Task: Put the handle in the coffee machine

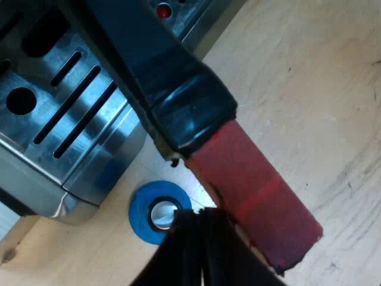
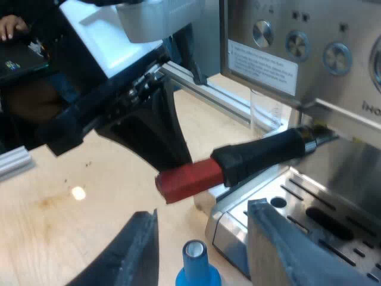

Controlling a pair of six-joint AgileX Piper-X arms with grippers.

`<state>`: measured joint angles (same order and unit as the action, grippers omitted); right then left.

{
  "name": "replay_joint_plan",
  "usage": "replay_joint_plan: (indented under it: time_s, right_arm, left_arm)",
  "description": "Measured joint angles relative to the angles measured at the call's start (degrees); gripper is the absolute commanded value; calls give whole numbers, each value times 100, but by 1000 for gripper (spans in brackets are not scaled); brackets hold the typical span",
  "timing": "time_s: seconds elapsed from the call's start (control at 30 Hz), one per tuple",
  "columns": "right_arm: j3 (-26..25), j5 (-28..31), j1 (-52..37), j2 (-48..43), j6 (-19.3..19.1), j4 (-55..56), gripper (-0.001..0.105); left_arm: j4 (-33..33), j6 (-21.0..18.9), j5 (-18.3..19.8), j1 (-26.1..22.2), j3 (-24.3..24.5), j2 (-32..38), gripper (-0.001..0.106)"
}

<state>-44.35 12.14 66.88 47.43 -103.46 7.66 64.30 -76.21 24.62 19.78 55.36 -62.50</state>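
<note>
Left end effector [image 1: 196, 217], pressed together, leans against the red end of the handle [image 2: 256, 158], whose head sits at the front of the espresso machine [image 2: 351, 89], likely to swing it locked; right end effector [image 2: 202, 211] hovers spread over the blue tamper [image 2: 196, 265].

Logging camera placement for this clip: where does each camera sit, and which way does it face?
Left wrist view: on the left arm, looking down past the left gripper, jaws shut beside the handle, onto the drip tray and blue tamper.
Right wrist view: on the right arm, looking forward past the right gripper, jaws open, toward the machine front and the left gripper.
Shared: handle, blue tamper, drip tray.
</note>
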Motion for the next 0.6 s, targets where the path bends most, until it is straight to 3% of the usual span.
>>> replay_joint_plan:
  time_s: [0.33,0.6]
  right_arm:
    - [0,-24,0,-318,19,458,38]
    - [0,-24,0,-315,19,497,38]
  left_arm:
    - [-121,-180,51,61,-14,0,0]
    - [-334,-227,-37,727,-14,-16,0]
